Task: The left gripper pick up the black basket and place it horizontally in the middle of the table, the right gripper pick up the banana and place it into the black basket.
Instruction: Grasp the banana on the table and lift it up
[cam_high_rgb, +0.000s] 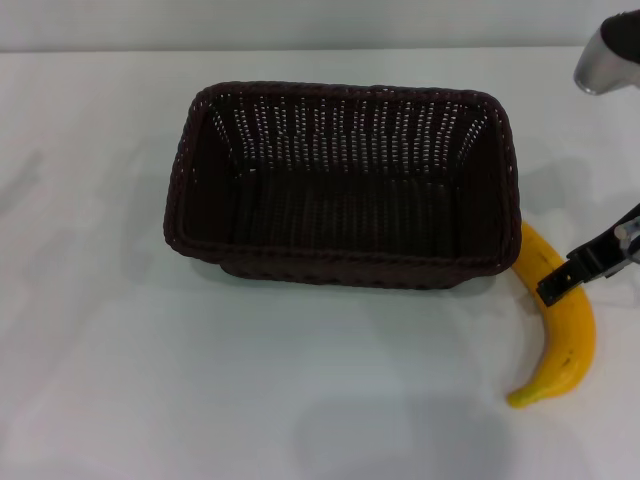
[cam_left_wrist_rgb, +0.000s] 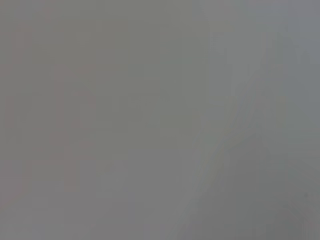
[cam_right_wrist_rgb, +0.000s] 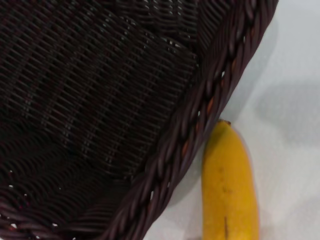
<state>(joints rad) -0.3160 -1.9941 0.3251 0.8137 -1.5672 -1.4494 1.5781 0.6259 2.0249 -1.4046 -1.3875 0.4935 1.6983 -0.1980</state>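
Observation:
The black basket (cam_high_rgb: 345, 262) stands upright and empty in the middle of the white table (cam_high_rgb: 200, 380), its long side running left to right. The banana (cam_high_rgb: 566, 335) lies on the table just off the basket's right end, stem tip near the basket's rim. My right gripper (cam_high_rgb: 580, 268) reaches in from the right edge and sits directly over the banana's upper half. The right wrist view shows the basket's braided rim (cam_right_wrist_rgb: 200, 125) and the banana (cam_right_wrist_rgb: 227, 185) beside it on the table (cam_right_wrist_rgb: 295, 75). My left gripper is out of view; the left wrist view is plain grey.
A silver-grey part of the right arm (cam_high_rgb: 605, 55) shows at the top right corner. Bare white tabletop lies to the left of and in front of the basket.

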